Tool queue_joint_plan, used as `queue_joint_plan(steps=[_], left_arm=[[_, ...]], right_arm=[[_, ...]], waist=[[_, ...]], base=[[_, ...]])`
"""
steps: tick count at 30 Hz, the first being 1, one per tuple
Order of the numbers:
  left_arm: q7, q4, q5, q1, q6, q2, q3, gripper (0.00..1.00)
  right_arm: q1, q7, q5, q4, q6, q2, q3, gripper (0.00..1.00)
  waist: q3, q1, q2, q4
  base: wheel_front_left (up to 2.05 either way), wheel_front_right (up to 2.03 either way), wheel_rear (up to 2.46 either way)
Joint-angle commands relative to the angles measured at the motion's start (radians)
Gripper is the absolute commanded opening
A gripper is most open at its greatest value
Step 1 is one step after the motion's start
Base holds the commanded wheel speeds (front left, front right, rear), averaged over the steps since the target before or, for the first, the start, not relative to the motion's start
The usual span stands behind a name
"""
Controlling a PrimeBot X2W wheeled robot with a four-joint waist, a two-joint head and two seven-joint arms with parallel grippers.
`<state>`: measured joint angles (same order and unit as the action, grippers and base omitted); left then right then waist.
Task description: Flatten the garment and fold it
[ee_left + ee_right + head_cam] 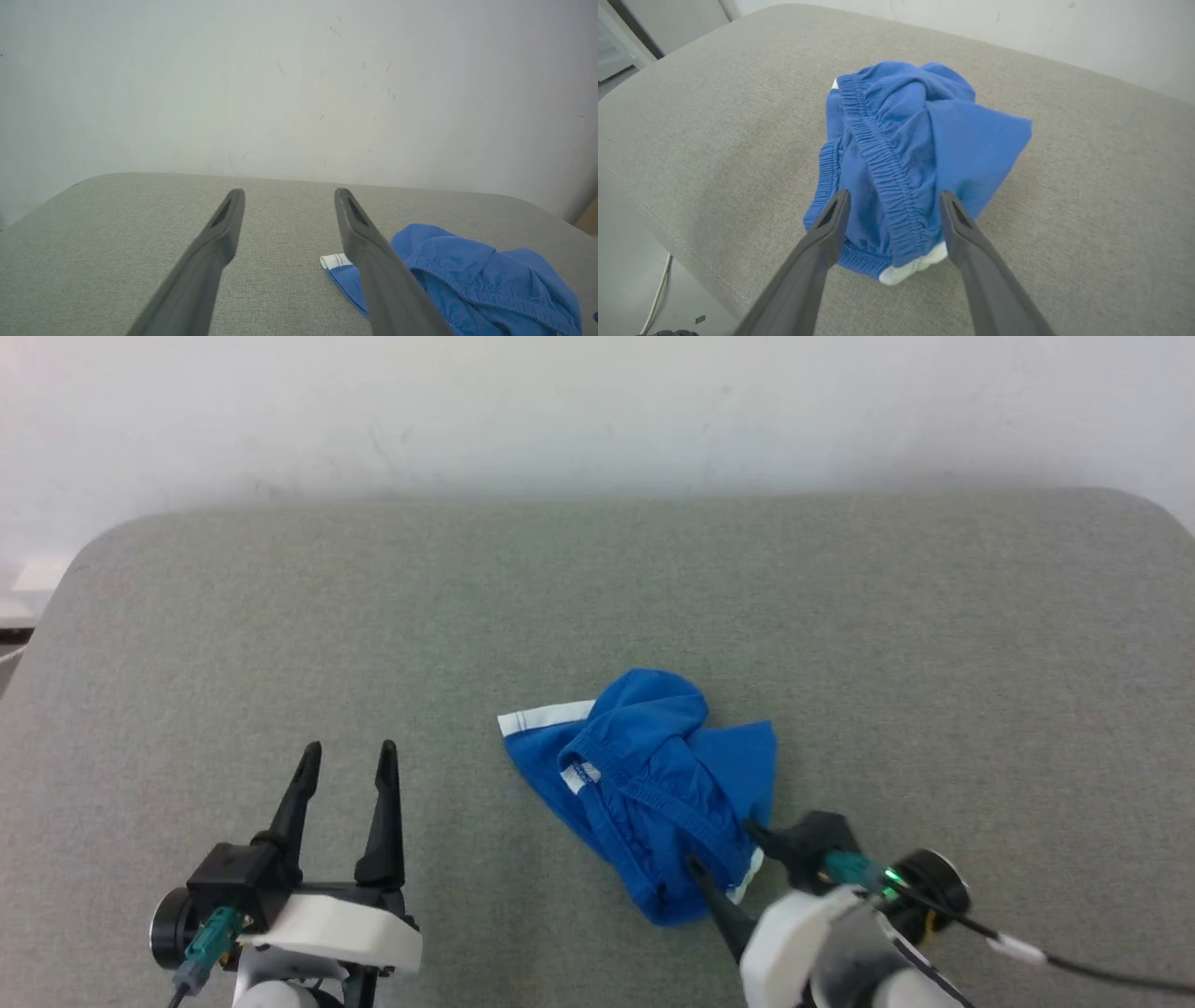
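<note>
1. The blue shorts (pixel 644 793) lay crumpled in a heap on the grey padded table (pixel 597 579), slightly right of its middle. A white-trimmed corner stuck out on the left.
2. Your right gripper (pixel 721 843) sat at the heap's near end. Its fingers were spread wide on either side of the bunched elastic waistband (pixel 878 158) and clamped nothing. You could not tell whether the tips touched the cloth.
3. Your left gripper (pixel 350 747) stood well apart to the left over bare table, its fingers parted and empty.
</note>
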<state>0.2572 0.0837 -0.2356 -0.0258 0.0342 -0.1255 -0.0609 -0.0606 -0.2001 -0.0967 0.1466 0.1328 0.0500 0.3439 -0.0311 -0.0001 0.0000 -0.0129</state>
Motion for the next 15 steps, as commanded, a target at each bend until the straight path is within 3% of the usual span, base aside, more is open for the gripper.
queue_joint_plan(steps=[1,8,10,12,15], left_arm=[[0.004,0.004,0.006,-0.005,0.005,0.002,0.000,1.00],[0.005,0.019,0.006,-0.031,0.014,0.013,-0.006,1.00],[0.005,0.021,0.004,-0.037,0.017,0.016,-0.005,1.00],[0.005,0.022,0.004,-0.040,0.019,0.020,-0.004,1.00],[0.005,0.021,0.006,-0.042,0.022,0.025,0.000,1.00]], right_arm=[[-0.040,-0.032,0.008,0.017,-0.002,0.000,0.022,1.00],[-0.166,-0.147,0.029,0.105,-0.002,0.035,0.091,1.00],[-0.188,-0.172,0.033,0.135,-0.002,0.043,0.097,0.45],[-0.203,-0.178,0.024,0.153,-0.002,0.044,0.094,0.00],[-0.218,-0.143,0.015,0.152,-0.002,0.043,0.059,0.00]], waist=[[-0.011,0.0001,0.0000,-0.012],[-0.042,0.0001,0.0000,-0.034],[-0.048,0.0001,0.0000,-0.037],[-0.051,0.0001,0.0000,-0.039],[-0.055,0.0001,0.0000,-0.039]], base=[[0.00,0.00,0.00],[0.00,0.00,0.00],[0.00,0.00,0.00],[0.00,0.00,0.00],[0.00,0.00,0.00]])
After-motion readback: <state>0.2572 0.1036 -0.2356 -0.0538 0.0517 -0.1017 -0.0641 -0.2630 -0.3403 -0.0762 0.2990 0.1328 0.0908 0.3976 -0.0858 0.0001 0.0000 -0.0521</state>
